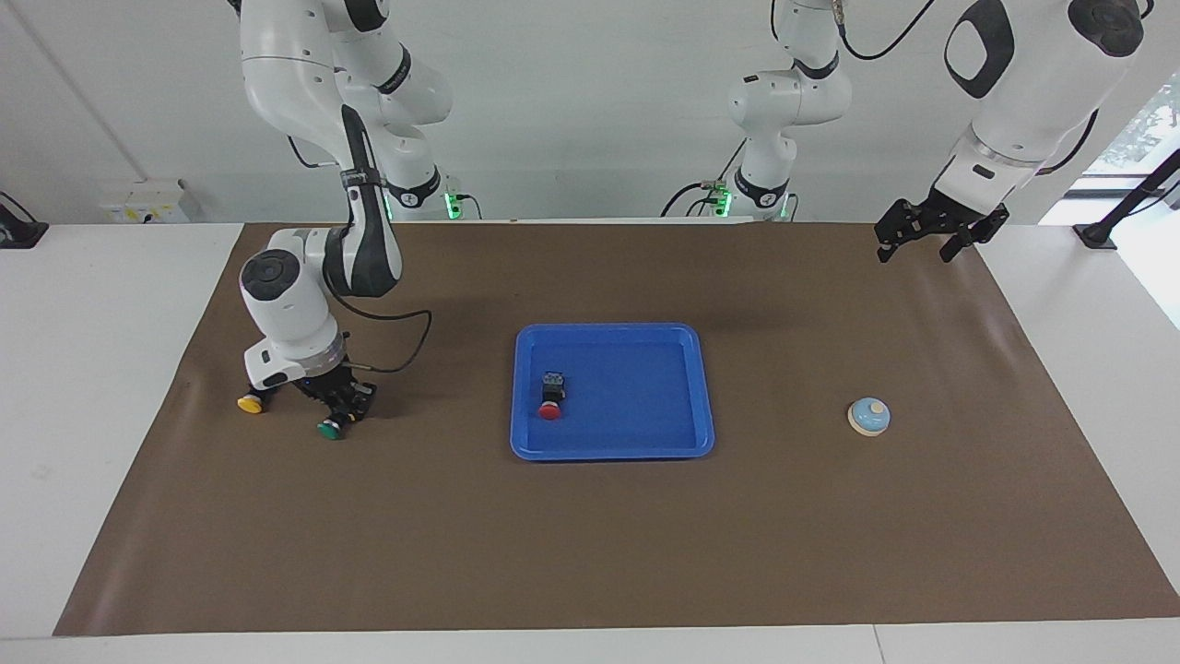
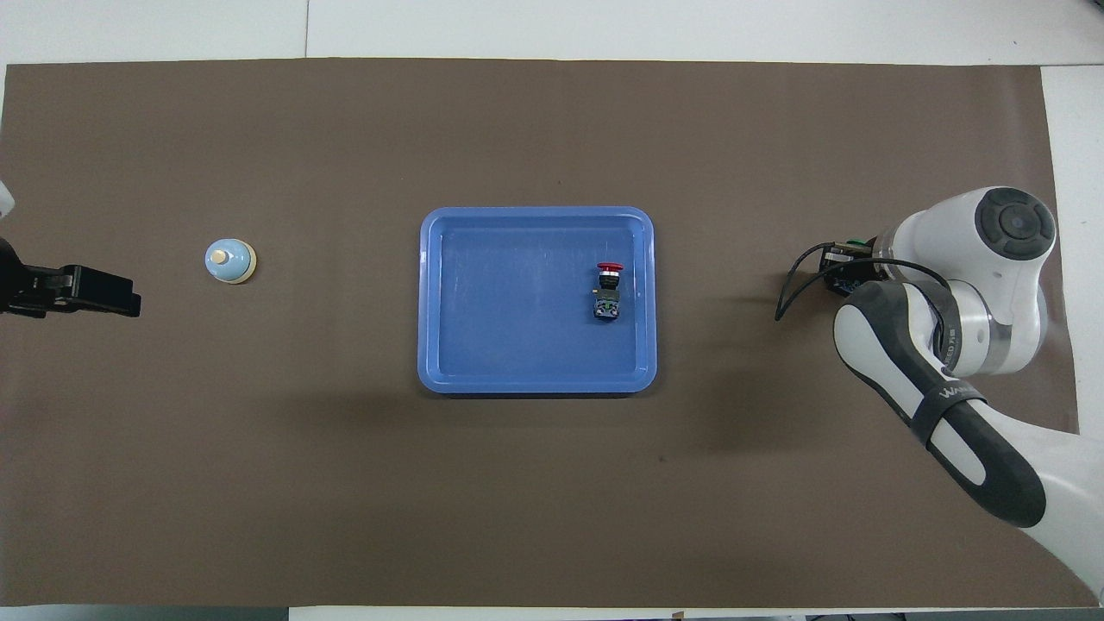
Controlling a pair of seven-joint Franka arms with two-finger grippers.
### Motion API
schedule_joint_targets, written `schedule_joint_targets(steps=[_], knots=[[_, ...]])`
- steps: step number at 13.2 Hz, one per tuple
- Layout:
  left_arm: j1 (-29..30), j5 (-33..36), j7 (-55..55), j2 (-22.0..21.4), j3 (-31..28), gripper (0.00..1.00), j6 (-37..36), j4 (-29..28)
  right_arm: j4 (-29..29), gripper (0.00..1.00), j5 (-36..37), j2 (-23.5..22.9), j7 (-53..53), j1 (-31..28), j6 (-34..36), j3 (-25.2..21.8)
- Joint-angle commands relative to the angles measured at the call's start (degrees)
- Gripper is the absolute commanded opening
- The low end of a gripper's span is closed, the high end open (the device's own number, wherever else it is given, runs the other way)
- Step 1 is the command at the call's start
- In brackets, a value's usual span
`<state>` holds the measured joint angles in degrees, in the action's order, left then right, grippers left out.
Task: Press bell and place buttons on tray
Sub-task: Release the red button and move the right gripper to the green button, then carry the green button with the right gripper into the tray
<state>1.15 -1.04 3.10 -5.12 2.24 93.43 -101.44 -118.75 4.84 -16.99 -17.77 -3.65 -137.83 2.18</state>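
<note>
The blue tray (image 1: 610,449) lies mid-table with the red button (image 1: 550,410) on its side in it, also clear in the overhead view as the red button (image 2: 610,269) in the tray (image 2: 535,213). Toward the right arm's end, my right gripper (image 1: 337,404) is down at the mat, shut on the black body of the green button (image 1: 329,429). The yellow button (image 1: 250,403) lies just beside it. The light-blue bell (image 1: 868,416) (image 2: 229,260) stands toward the left arm's end. My left gripper (image 1: 922,242) (image 2: 121,302) waits open, raised over the mat's end.
A brown mat (image 1: 590,544) covers the table, with white tabletop around it. In the overhead view the right arm's wrist (image 2: 992,285) covers its gripper and both buttons there. A black cable (image 1: 406,341) loops from that wrist.
</note>
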Motion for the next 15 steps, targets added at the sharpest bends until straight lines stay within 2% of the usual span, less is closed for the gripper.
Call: schedule_joint_targets(steps=[1, 4, 7, 10, 13, 15], knots=[[0.08, 0.16, -0.02, -0.59, -0.04, 1.0, -0.26, 0.02, 4.9, 0.0, 0.43, 0.46, -0.33, 2.93, 6.49, 0.64], [0.08, 0.16, -0.02, -0.59, -0.04, 1.0, -0.26, 0.02, 14.56, 0.0, -0.36, -0.24, -2.86, 7.32, 17.38, 0.64], [0.08, 0.16, -0.02, -0.59, -0.04, 1.0, -0.26, 0.02, 25.03, 0.0, -0.54, -3.22, -8.23, 13.65, 26.36, 0.64], [0.08, 0.16, -0.02, -0.59, -0.04, 1.0, -0.26, 0.02, 28.65, 0.0, -0.8, -4.37, -13.49, 20.94, 29.02, 0.55], [0.08, 0.16, -0.02, -0.59, -0.04, 1.0, -0.26, 0.02, 29.45, 0.0, -5.53, -4.81, -19.56, 27.0, 29.03, 0.55], [0.08, 0.16, -0.02, -0.59, -0.04, 1.0, -0.26, 0.02, 30.41, 0.0, -5.9, -6.99, -24.48, 31.05, 28.24, 0.55]])
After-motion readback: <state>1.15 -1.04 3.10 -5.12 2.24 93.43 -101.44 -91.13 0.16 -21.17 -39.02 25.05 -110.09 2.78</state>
